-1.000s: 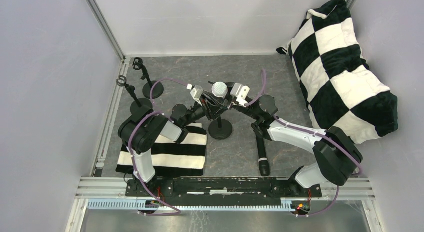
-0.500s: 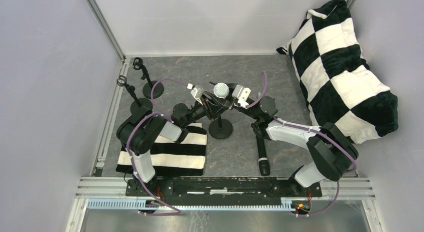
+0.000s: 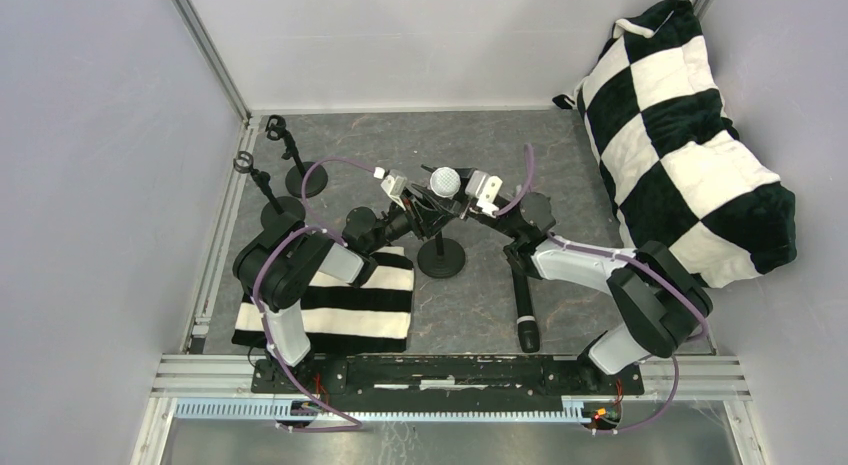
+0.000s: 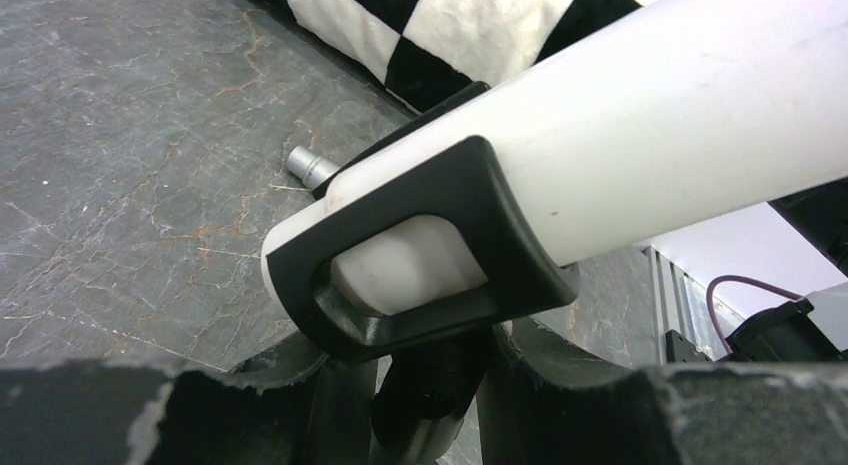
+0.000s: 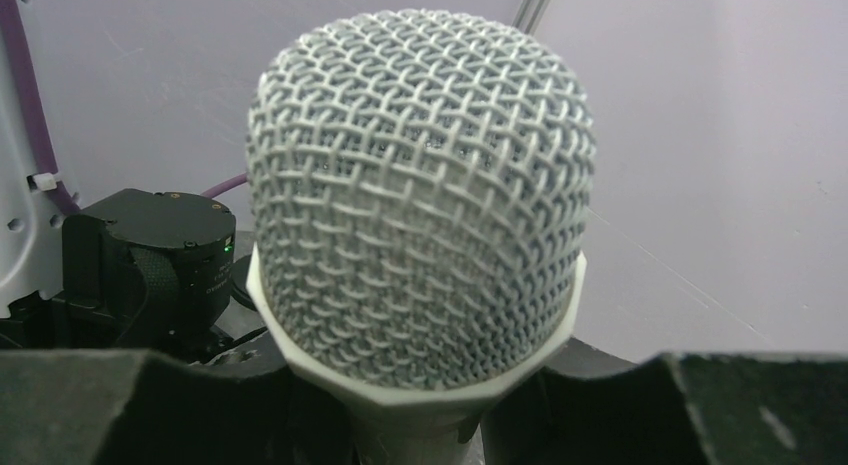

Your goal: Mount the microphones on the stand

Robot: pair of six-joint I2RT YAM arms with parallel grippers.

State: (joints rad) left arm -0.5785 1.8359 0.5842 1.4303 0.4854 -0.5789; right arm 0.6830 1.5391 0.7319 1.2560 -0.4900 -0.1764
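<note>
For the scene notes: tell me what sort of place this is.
Probably a robot test booth: plain grey walls on metal posts, two robot arms bolted to a rail, and loose props like a checkered cushion.

Left end effector (image 3: pixel 422 213), angled inward, clamps the stand (image 3: pixel 441 257) at its clip stem. Right end effector (image 3: pixel 455 207), opposite, clamps the white microphone (image 5: pixel 420 185).

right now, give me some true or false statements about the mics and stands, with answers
1. The white microphone with the silver mesh head passes through the black plastic clip of the centre stand. True.
2. The black stick microphone sits in a stand. False: it lies on the grey stone table.
3. The two thin black stands at far left hold microphones. False: both clips are empty.
4. The right gripper is shut on the white microphone below its head. True.
</note>
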